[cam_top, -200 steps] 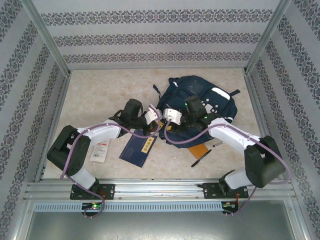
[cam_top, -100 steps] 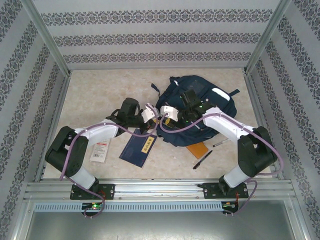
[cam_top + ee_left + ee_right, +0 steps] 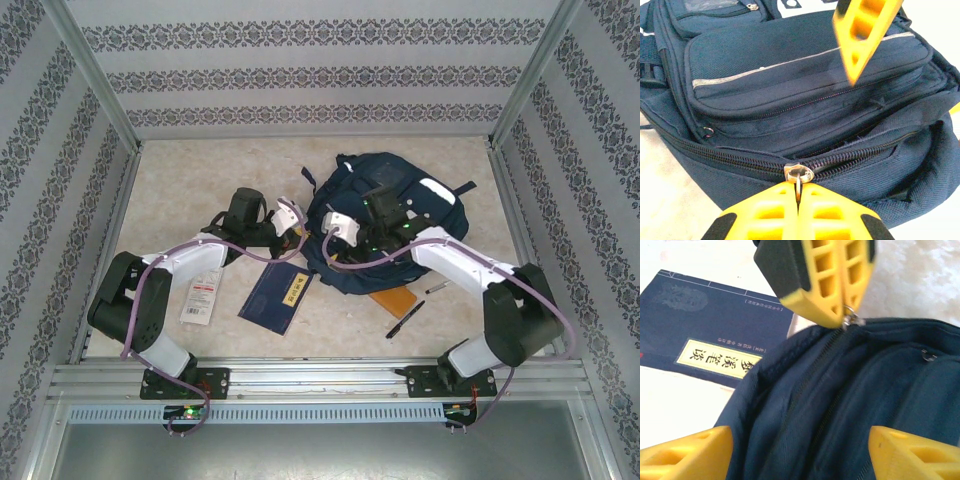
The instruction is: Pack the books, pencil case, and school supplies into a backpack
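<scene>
Nearest the arm bases: found the black pen [image 3: 405, 320] lying loose on the table [image 3: 200, 180], just on the near side of an orange rectangle [image 3: 397, 300]; cannot tell whether that counts as the pencil case. Found the white packet [image 3: 200, 298] flat at near left, close beside the left arm. Found the navy booklet [image 3: 277, 297] flat between the two arms, label strip up, its far edge just beside the backpack [image 3: 400, 200]. Judged from this: nothing packed yet, every loose item outside the bag. A step farther in: logged the left gripper [image 3: 798, 187] as pressed together, pinching the zipper pull [image 3: 799, 174] of the main zip at the bag's near-left edge. Logged the right gripper [image 3: 800, 440] as spread wide over the bag fabric close to that pull, holding nothing; cannot tell whether its tips touch the cloth. Saw the zip partly open, its teeth parted behind the pull; cannot tell how far the zip has run. Farthest: noted the bag lying flat, front pockets and white patch upward, pockets zipped. Rated progress as early, at the opening step. Left to do: run the zip fully open, spread the mouth, load booklet, pen, packet and pencil case.
</scene>
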You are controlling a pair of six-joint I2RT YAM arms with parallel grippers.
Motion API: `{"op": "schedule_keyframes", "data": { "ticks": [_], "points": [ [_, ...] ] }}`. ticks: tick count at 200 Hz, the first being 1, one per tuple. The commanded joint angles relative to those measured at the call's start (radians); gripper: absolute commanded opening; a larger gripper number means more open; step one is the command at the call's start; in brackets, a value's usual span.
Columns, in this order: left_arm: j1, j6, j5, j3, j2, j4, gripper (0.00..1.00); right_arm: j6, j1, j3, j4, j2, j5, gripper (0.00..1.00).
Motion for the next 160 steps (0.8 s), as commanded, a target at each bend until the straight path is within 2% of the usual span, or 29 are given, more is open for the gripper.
{"op": "schedule_keyframes", "data": {
  "ticks": [1, 12, 31, 37, 70, 91, 117, 138, 150, 160],
  "points": [
    [-0.036, -0.016, 0.106, 0.011, -0.043, 0.068, 0.00, 0.029, 0.049, 0.023, 0.024, 0.079, 0.084, 0.70],
    [-0.050, -0.004, 0.112, 0.017, -0.046, 0.055, 0.00, 0.018, 0.055, 0.056, -0.021, 0.113, 0.061, 0.59],
    [-0.051, -0.010, 0.080, 0.010, -0.064, 0.063, 0.00, -0.088, 0.052, 0.111, -0.134, 0.140, 0.062, 0.11],
    [-0.044, -0.007, 0.051, 0.005, -0.070, 0.064, 0.00, -0.125, 0.050, 0.112, -0.146, 0.130, 0.084, 0.00],
    [0.053, 0.001, -0.044, 0.032, -0.063, -0.003, 0.00, -0.386, 0.015, 0.047, -0.166, -0.001, 0.120, 0.00],
    [0.116, 0.058, -0.092, 0.052, -0.033, -0.057, 0.00, -0.569, 0.013, -0.005, -0.160, -0.078, 0.158, 0.00],
    [0.192, 0.052, -0.152, 0.093, 0.043, -0.097, 0.00, -0.715, 0.011, -0.048, -0.166, -0.140, 0.250, 0.00],
    [0.203, 0.064, -0.174, 0.131, 0.074, -0.170, 0.00, -0.758, 0.006, -0.107, -0.121, -0.186, 0.302, 0.00],
    [0.196, 0.042, -0.112, 0.132, 0.067, -0.174, 0.00, -0.701, 0.006, -0.143, -0.047, -0.206, 0.338, 0.16],
    [0.177, 0.001, -0.072, 0.114, 0.045, -0.148, 0.00, -0.640, -0.005, -0.164, -0.002, -0.226, 0.315, 0.38]
  ]
}}
